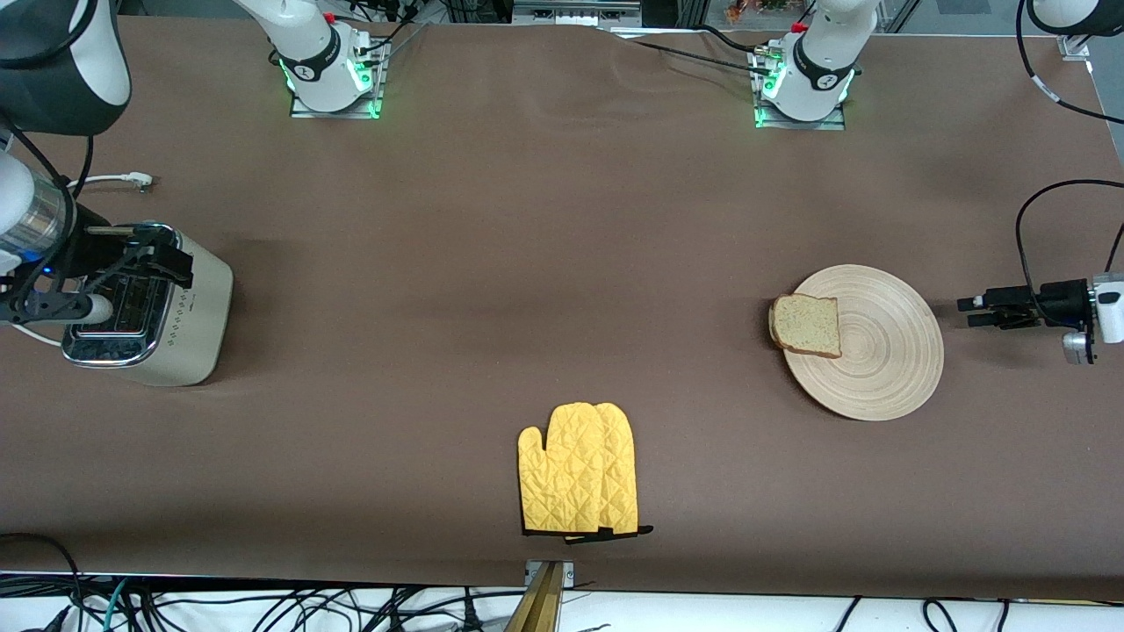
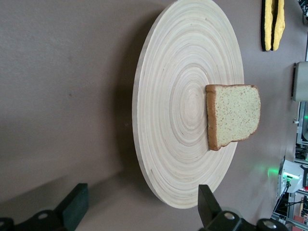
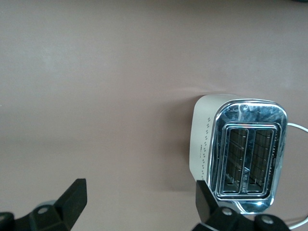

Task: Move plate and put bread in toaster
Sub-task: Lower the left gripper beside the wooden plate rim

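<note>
- The toaster [image 1: 167, 307], by the tabletop edge at the right arm's end, is partly covered in the front view by the right gripper [image 1: 176, 263] — its slots barely show there.
- In the right wrist view the right gripper's fingers [image 3: 72, 197] are cut off by the picture's edge, as is the white cord [image 3: 297, 127].
- The left arm runs out of the front view past its gripper [image 1: 966, 312].
- The yellow oven mitt [image 2: 272, 24] is cropped in the left wrist view.

Front view: plate [image 1: 878, 351] at left arm's end of table with bread [image 1: 806, 325] overhanging its rim, left gripper [image 1: 966, 312] just beside plate, right gripper [image 1: 180, 268] over toaster [image 1: 189, 320], yellow oven mitt [image 1: 578, 470] nearer the camera, between them.
</note>
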